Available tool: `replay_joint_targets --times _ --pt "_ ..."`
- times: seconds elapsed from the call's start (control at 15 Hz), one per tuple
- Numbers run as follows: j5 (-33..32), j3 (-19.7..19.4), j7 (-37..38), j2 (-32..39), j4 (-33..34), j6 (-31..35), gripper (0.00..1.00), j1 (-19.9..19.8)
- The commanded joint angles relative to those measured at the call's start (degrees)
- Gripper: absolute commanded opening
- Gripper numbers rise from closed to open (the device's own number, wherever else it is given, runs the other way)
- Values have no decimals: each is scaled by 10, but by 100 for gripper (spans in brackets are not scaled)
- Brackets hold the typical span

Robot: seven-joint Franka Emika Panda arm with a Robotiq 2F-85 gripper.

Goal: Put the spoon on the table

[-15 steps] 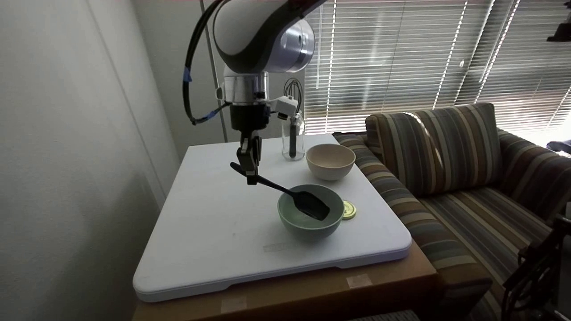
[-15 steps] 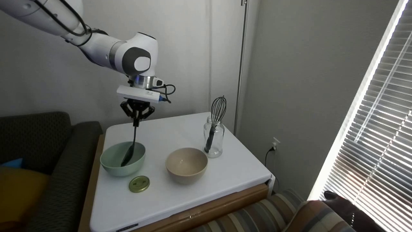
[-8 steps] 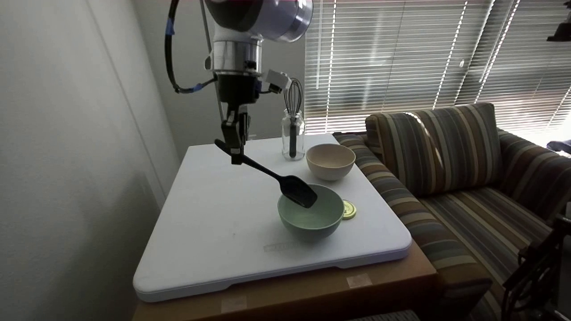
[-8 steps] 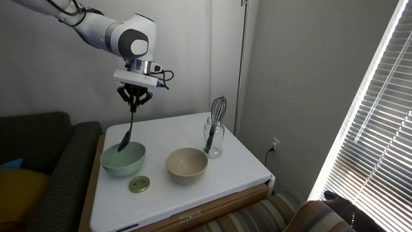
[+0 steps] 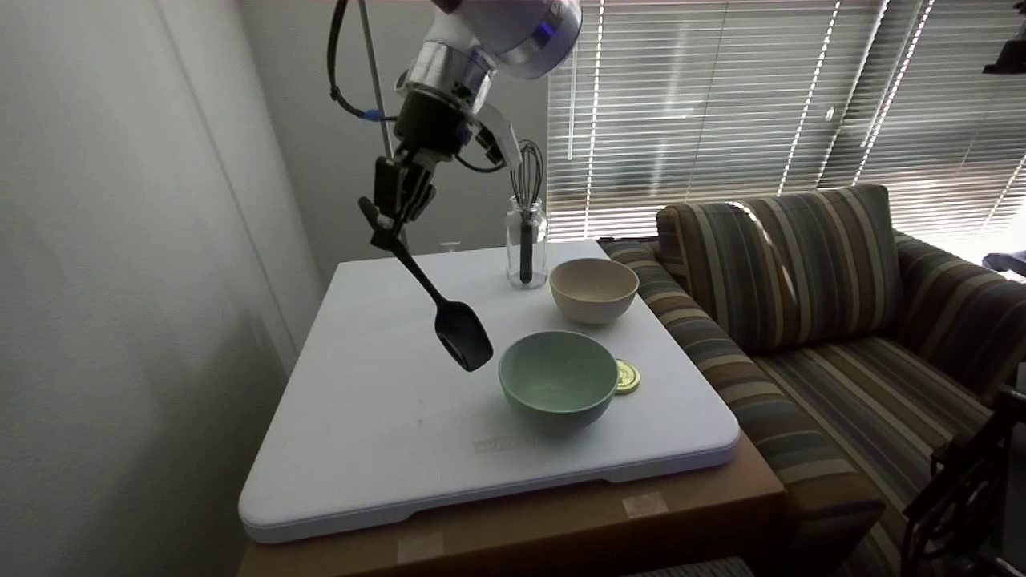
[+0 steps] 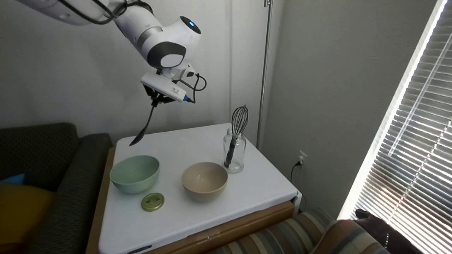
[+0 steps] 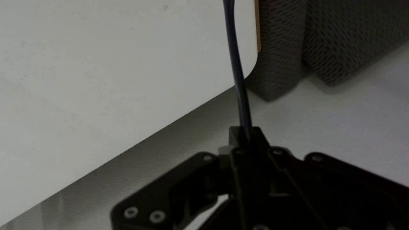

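The black spoon point(image 5: 463, 335) hangs tilted in the air, head down, above the white table point(image 5: 353, 425). My gripper point(image 5: 386, 231) is shut on the spoon's handle near its upper end. In an exterior view the spoon point(image 6: 140, 136) is above and behind the green bowl point(image 6: 135, 174), clear of its rim, with my gripper point(image 6: 154, 103) over the table's far side. In the wrist view the spoon's handle point(image 7: 237, 67) runs up from my closed fingertips point(image 7: 245, 132); the head is out of that frame. The white table point(image 7: 111, 73) shows there below and to the left.
The green bowl also shows in an exterior view point(image 5: 559, 377). A beige bowl point(image 5: 594, 290), a gold lid point(image 5: 628, 377) and a glass jar point(image 6: 236, 151) with a whisk point(image 6: 240, 120) stand on the table. A striped sofa point(image 5: 801, 336) adjoins it. A wall point(image 5: 160, 280) borders another side.
The spoon has been lifted up out of the green bowl and shifted sideways off it. My gripper has risen and the wrist has tilted. The bowls, lid and jar have not moved.
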Motion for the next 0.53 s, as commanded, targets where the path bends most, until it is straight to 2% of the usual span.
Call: replay_joint_targets --times 0.0,0.47 --pt "52 26 -2 92 80 29 2 -14" --pt "101 80 -4 223 196 -9 2 -10"
